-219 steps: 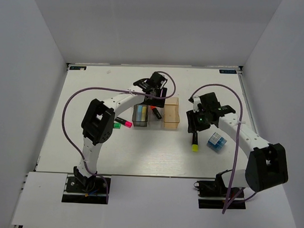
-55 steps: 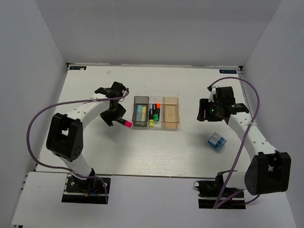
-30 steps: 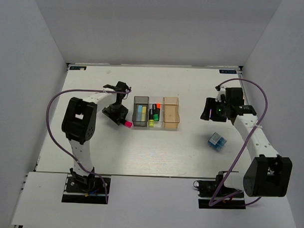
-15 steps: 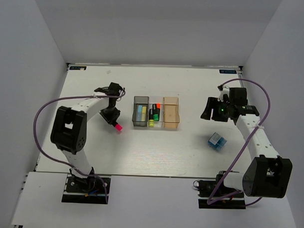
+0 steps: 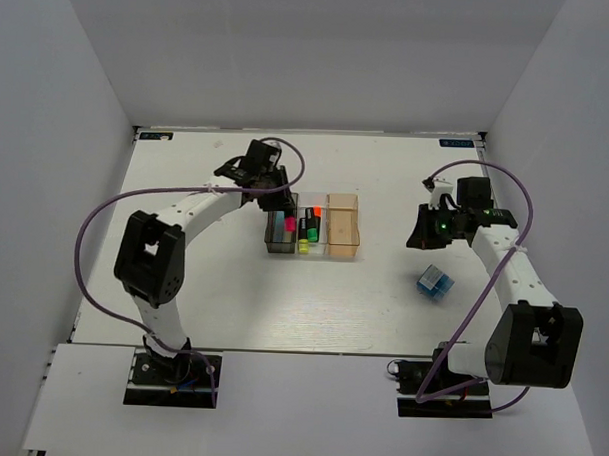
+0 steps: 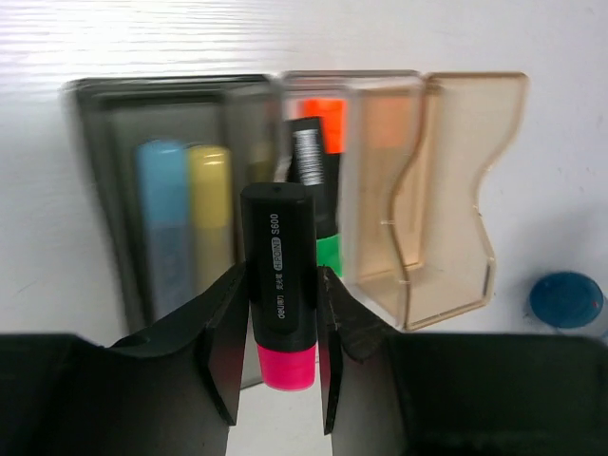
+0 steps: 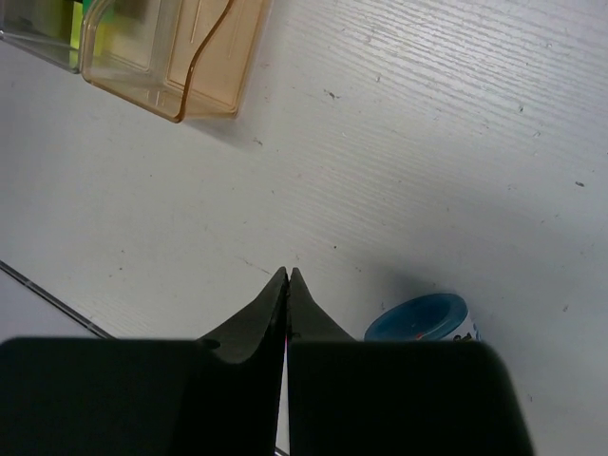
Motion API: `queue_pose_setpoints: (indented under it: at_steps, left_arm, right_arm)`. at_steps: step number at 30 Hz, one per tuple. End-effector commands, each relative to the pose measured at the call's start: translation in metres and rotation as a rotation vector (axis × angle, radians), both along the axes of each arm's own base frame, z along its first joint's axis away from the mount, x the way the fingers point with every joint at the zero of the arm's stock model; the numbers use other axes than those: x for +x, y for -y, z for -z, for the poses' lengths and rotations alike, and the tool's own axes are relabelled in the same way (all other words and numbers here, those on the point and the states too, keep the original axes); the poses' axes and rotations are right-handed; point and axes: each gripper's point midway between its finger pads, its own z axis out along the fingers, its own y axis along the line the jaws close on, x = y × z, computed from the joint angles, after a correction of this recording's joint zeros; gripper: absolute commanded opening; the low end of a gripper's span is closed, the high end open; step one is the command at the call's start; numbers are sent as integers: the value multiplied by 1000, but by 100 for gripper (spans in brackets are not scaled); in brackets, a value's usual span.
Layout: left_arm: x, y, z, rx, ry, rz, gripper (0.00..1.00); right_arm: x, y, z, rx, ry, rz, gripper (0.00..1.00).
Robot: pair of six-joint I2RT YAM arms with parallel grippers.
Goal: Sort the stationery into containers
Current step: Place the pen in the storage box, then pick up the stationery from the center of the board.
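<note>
Pink highlighter (image 6: 278, 285): clamped mid-barrel in the left gripper (image 6: 278, 318), held above the seam between grey bin (image 6: 104, 190) and clear bin (image 6: 351, 81). Step in hand: carry to drop. Next move probably needs a small shift over the clear bin (other highlighters (image 6: 318, 180) lie there), then release. Right gripper (image 7: 287, 285) pinched together, empty, over the bench (image 7: 427, 142) near the blue-white item (image 7: 423, 318).

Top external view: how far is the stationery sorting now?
Done: blue item and yellow item lie in the dark grey bin; highlighters in the clear bin. In hand: the left fingers hold the pink highlighter over the bins. Remaining: the blue-white item on the table; the orange-tan bin looks empty.
</note>
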Motion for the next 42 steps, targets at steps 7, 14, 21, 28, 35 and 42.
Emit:
queue_pose_setpoints:
  at_steps: [7,14,21,28,35,42]
  left_arm:
    - [19,80,-25,-60,135,205,4]
    - [24,92,-2,7,105,210,41]
    - [27,91,-22,14,138,221,71]
    - [-14,63,-75,16,227,271,72]
    - [-100,-14,-68,119,259,280,64]
    - [-159,-87,-46,216,245,202,94]
  right_arm:
    - [-3,-6,-2,27,0,-61,16]
    - [-3,9,0,-1,-7,-46,88]
    - [-15,36,6,-195,19,-132,88]
    - [-40,48,9,-290,6,-262,86]
    - [-49,72,25,-499,169,-471,89]
    - [-43,74,52,-484,72,-460,91]
